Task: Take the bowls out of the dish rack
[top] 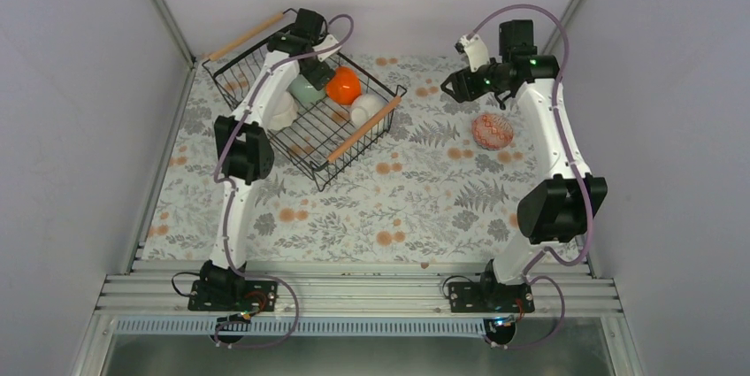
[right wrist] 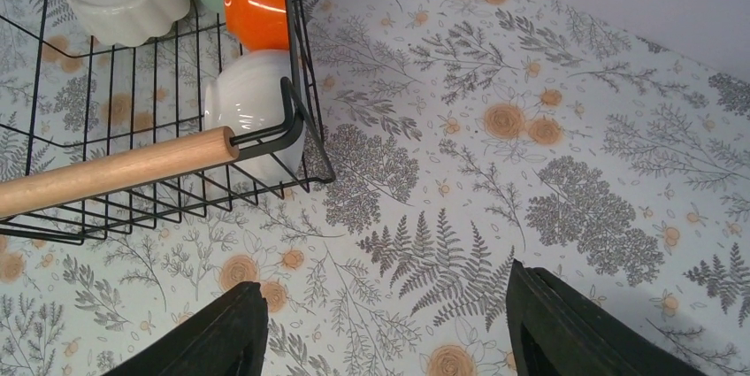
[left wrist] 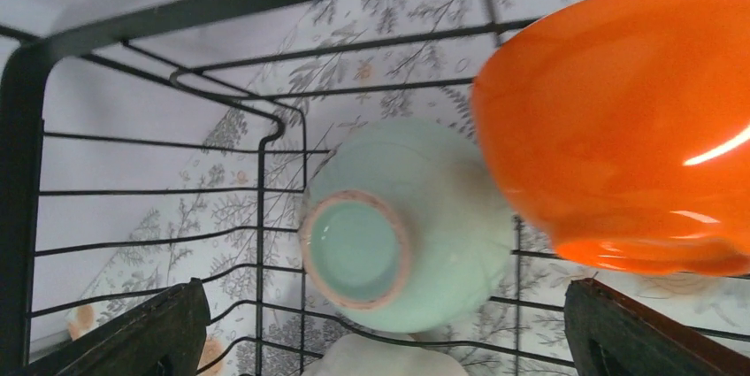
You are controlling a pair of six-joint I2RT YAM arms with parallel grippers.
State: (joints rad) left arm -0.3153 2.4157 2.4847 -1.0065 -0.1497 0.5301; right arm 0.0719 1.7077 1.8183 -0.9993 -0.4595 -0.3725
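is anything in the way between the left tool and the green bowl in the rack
Nothing visible sits between the open left tool and the green bowl. The orange bowl overlaps its right side in the wrist view, so closing on it may be tight there.

The left arm (top: 232, 208) and the right arm (top: 553, 133) are each built of slim white links joined by chunky black motor housings (top: 243, 150). A greyish-purple cable (top: 522, 8) loops along each arm. Each arm ends below in a black base block (top: 486, 292) trailing thin wires. A small green light (top: 533, 62) glows near the right arm's wrist. The left gripper (left wrist: 371, 341) and the right gripper (right wrist: 385, 332) carry dark, wedge-shaped matte fingers (right wrist: 217, 336).
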